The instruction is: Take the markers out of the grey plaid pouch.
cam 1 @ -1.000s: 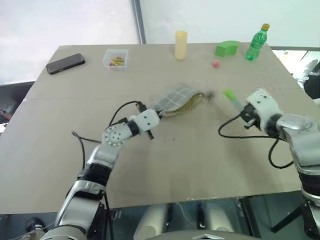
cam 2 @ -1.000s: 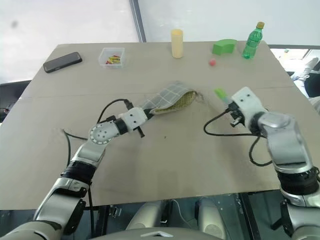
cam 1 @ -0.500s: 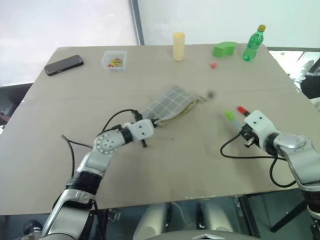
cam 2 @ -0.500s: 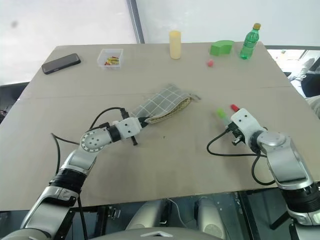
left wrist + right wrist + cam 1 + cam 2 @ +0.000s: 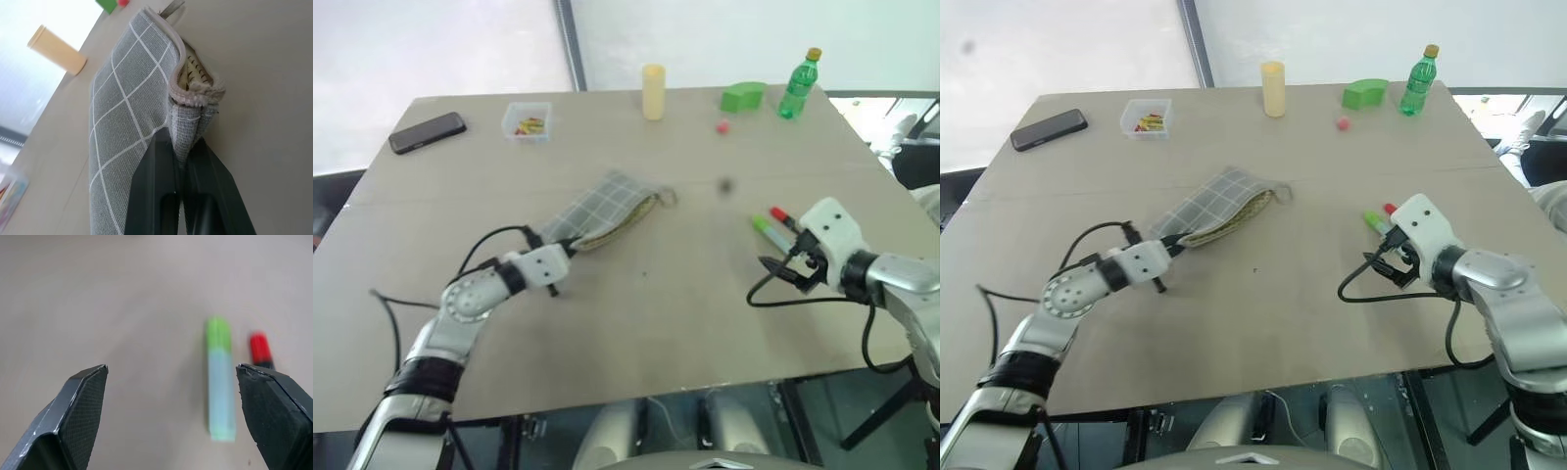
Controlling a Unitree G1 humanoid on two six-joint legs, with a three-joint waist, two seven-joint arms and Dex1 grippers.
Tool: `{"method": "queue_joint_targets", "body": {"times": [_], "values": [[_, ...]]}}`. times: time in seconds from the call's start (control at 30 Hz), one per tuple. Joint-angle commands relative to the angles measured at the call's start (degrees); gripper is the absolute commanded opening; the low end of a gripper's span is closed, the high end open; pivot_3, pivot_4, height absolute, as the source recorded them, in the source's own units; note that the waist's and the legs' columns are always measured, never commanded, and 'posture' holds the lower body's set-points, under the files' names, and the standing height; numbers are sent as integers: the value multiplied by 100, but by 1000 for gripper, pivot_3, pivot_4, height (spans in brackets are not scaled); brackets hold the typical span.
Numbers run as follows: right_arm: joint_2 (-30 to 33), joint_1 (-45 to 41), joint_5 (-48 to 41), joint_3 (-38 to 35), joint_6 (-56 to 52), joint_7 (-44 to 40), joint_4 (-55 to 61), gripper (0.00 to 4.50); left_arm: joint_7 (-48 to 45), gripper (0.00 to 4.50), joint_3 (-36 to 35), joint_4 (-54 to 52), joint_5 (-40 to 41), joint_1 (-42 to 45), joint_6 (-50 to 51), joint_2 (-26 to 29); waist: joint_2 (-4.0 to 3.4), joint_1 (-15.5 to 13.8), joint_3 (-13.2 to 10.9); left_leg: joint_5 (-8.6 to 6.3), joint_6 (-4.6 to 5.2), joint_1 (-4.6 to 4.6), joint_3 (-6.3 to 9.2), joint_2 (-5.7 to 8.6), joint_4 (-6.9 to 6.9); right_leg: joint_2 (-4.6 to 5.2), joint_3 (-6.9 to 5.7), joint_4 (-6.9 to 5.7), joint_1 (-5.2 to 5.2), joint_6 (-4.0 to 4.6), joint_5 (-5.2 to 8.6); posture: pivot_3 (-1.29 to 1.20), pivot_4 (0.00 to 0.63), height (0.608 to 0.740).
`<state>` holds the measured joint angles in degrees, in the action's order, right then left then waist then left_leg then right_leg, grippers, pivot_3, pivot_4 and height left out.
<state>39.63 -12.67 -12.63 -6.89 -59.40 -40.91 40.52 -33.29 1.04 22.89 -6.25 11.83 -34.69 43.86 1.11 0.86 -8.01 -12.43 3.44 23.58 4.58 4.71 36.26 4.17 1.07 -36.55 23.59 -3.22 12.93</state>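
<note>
Black fingers of the left gripper (image 5: 183,161) are pinched shut on the near end seam of the grey plaid pouch (image 5: 599,208), the fabric bunched between the two tips. From that clamped end the pouch stretches away over the tan table (image 5: 646,323) on a slant toward the far right, lying flat, its white grid lines showing on top and its olive-yellow lining (image 5: 191,78) peeking out along the open edge beside the grip. A thin cord loop (image 5: 666,197) curls off the pouch's far corner.

On the robot's right, the right gripper (image 5: 173,396) has its jaws spread wide and grips nothing. Two markers lie on the table just beyond its fingertips, side by side and close together: the green-capped marker (image 5: 220,374) with a pale barrel, and the red-capped marker (image 5: 260,348) with a dark barrel, partly hidden behind the right-hand finger in the wrist view. Both are free of the fingers and well apart from the pouch, on the opposite side of the table's middle.

A small dark spot (image 5: 724,184) marks the left eye's lens. Along the far edge stand a black phone (image 5: 428,132), a clear box (image 5: 528,121) of coloured bits, a yellow cylinder (image 5: 653,92), a green block (image 5: 742,96), a small red ball (image 5: 722,126) and a green bottle (image 5: 797,84).
</note>
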Motion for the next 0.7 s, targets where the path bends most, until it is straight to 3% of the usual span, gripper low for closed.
{"method": "queue_joint_targets", "body": {"times": [0.03, 0.17, 0.27, 0.4, 0.5, 0.6, 0.7], "values": [[3, 151, -328, -259, 368, -63, 423, 4275, 133, 0, -386, 200, -33, -663, -89, 383, -4, 6, 3, -2, -4, -2, -1, -1, -1, 0, 1, -1, -1, 0, 0, 0, 150, 740], [77, 475, -595, -259, 672, -166, 632, 4275, 10, 0, -723, 48, 376, -1372, -130, 570, -19, 2, 13, -5, -8, -10, -5, -1, -2, 4, 4, -1, -8, 1, 1, 0, 150, 740], [53, 538, -721, -263, 798, -119, 603, 4420, -264, 870, -906, -177, 864, -1725, -44, 568, -25, 5, 16, -6, -9, -10, -10, -1, -3, 7, 8, 1, -9, 1, 1, 0, 150, 740], [103, 644, -598, -232, 1249, 0, 481, 4420, -354, 2711, -1227, -615, 1393, -2053, 240, 477, -23, -28, 17, -7, -8, -1, -9, -1, -2, 10, 2, 10, -8, 1, 1, 0, 150, 740], [-95, 710, -564, -280, 1898, 68, 280, 4420, -1093, 4063, -1564, -1820, 3362, -2612, 1719, 376, -18, -46, 16, -7, -8, 12, -7, 2, -1, 14, -4, 22, -6, 1, 1, 0, 150, 740], [-40, 967, -1051, -721, 1765, -183, 136, 4460, -1799, 4110, -2009, -3252, 5146, -3425, 3202, 576, -3, -25, 11, -12, 2, 19, -6, 1, 1, 16, -5, 30, -5, 1, 1, 0, 150, 740], [198, 1284, -1039, -920, 1956, -345, -15, 4460, -1830, 4110, -2234, -4008, 5831, -3691, 4135, 634, -12, -95, 3, -15, 6, 20, -3, 4, 4, 18, -11, 39, -11, 3, 2, 0, 150, 740]]}}
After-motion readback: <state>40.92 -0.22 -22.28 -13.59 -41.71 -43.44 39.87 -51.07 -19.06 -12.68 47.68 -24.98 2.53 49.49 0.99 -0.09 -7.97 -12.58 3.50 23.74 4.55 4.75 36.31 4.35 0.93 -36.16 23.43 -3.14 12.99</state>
